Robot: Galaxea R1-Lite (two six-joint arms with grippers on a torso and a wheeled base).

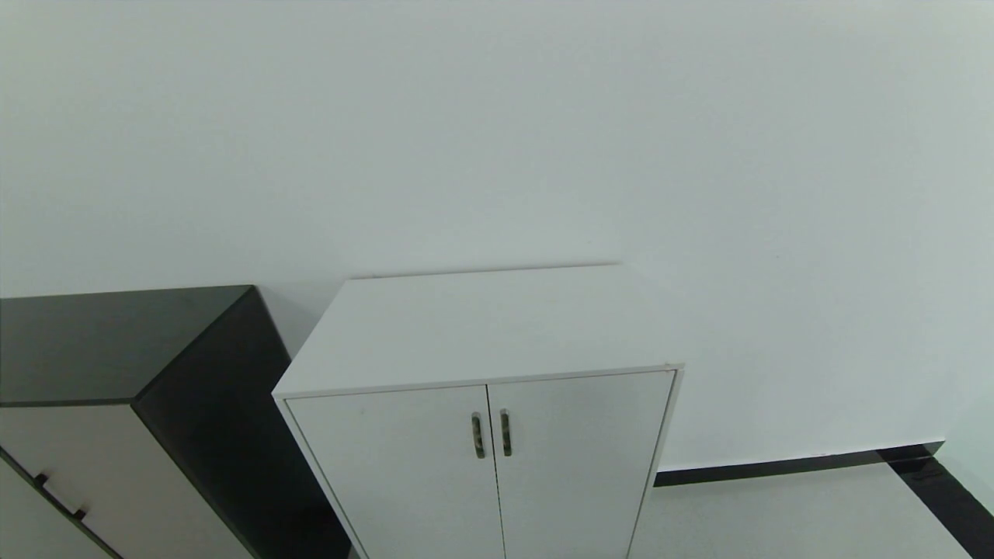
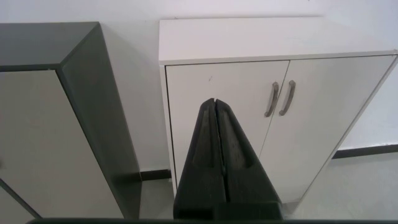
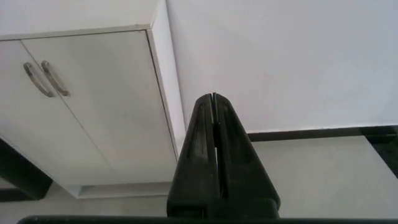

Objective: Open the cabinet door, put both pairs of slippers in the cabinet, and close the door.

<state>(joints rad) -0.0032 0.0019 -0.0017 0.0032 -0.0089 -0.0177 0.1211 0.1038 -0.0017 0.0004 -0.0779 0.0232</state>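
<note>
- The white cabinet (image 1: 474, 326) stands against the pale wall (image 1: 543, 140). Both of its doors are shut and flush with each other, and its flat top is bare.
- The two slim metal handles (image 1: 491, 433) hang upright side by side at the seam where the doors meet, high up on the front.
- The left gripper (image 2: 214, 106) has its dark fingers pressed tight together with nothing between them. It is held off in front of the cabinet, well apart from it, and points at the left-hand door (image 1: 404, 473). The handles lie further along toward the seam, off its line.
- The right gripper (image 3: 214, 99) is likewise closed up, finger against finger, and holds nothing. It is aimed just past the cabinet's right front corner, toward the wall and the floor beyond. The right-hand door (image 1: 578, 458) and the handles sit off to its left.
- Neither gripper touches the cabinet.
- To the left stands a dark cabinet (image 1: 116, 341) with a black top and side and a pale front. It is near the white one, with only a narrow strip of wall between them, so things are tight on that side.
- To the right of the white cabinet there is open pale floor (image 1: 776, 512), bordered by a black skirting strip (image 1: 776, 468) along the foot of the wall. The strip turns a corner at the far right.
- From the right wrist view, the cabinet's base shows a shallow recess under the doors, and the floor in front of it lies open.
</note>
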